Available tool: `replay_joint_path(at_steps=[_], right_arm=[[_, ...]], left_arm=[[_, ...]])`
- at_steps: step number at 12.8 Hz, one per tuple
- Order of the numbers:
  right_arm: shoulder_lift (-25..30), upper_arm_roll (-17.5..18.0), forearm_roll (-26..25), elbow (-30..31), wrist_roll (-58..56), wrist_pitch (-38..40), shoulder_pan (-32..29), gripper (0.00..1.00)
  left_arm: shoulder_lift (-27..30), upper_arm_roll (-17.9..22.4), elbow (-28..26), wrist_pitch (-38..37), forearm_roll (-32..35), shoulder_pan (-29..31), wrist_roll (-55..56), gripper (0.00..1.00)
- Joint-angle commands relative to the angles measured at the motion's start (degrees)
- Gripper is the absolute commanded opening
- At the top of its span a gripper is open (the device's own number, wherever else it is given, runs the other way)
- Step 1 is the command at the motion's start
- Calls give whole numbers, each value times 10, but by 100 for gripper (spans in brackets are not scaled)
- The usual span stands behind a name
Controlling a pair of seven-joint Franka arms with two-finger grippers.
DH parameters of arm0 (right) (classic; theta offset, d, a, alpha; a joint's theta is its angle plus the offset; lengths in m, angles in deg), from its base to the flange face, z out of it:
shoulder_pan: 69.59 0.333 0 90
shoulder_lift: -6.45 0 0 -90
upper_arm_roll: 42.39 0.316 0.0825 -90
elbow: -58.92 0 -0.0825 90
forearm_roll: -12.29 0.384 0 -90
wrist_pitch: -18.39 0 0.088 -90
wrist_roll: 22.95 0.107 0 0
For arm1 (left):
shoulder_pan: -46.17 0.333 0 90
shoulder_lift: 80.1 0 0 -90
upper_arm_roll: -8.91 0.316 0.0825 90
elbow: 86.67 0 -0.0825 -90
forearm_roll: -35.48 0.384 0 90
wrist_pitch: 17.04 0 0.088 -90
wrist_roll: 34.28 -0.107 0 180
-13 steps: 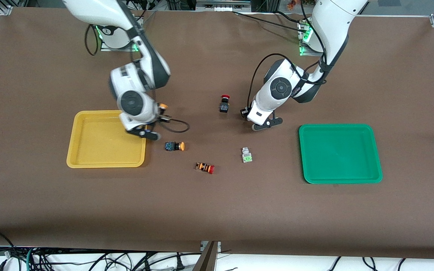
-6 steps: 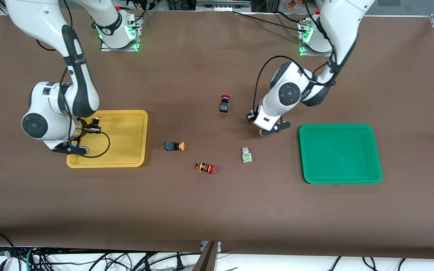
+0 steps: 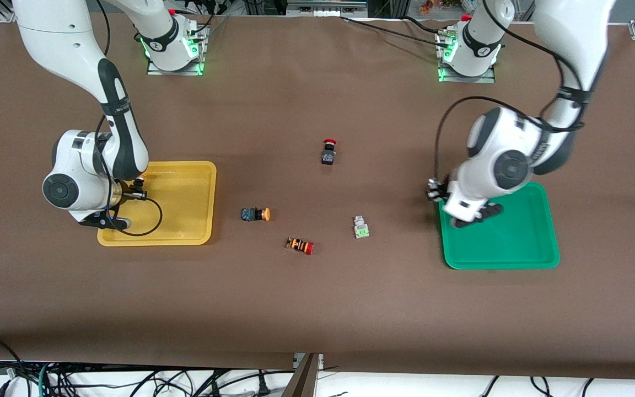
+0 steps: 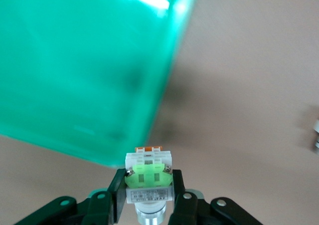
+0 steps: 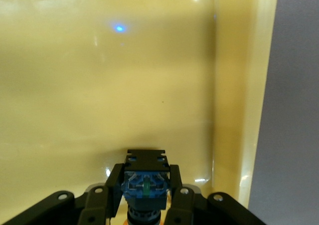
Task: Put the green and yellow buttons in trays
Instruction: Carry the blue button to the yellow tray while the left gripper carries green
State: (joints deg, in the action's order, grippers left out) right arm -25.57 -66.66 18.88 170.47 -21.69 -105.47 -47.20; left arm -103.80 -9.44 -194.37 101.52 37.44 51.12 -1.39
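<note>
My left gripper (image 3: 473,217) is shut on a pale grey button with a lime-green face (image 4: 148,166). It holds the button over the edge of the green tray (image 3: 516,248) that is toward the table's middle; in the left wrist view the gripper (image 4: 148,181) is over that rim (image 4: 84,70). My right gripper (image 3: 106,220) is shut on a black-and-blue button (image 5: 145,161) over the yellow tray (image 3: 185,220), above its floor (image 5: 99,85). A second yellow-capped button (image 3: 255,214) and a second green button (image 3: 361,227) lie on the table between the trays.
A black switch with a red cap (image 3: 328,152) stands farther from the front camera than the loose buttons. An orange-striped switch with a red cap (image 3: 300,245) lies nearer to it. The brown mat (image 3: 317,309) spreads around them.
My left arm has carried the green button from the table's middle to over the green tray's edge. My right arm has swung from the tray's inner edge to over the yellow tray.
</note>
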Motion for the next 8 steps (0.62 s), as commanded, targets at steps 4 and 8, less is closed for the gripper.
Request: replay_joint_path(at_steps=[4,8], right_arm=[[7,39,24,-61,61,27,11,99],[-7,99,24,-113,348,21,53,99]], left_arm=[[-99,-4,87,-3,77,79,-137,23],[-116,-4,86,12,79,81,-142,28]])
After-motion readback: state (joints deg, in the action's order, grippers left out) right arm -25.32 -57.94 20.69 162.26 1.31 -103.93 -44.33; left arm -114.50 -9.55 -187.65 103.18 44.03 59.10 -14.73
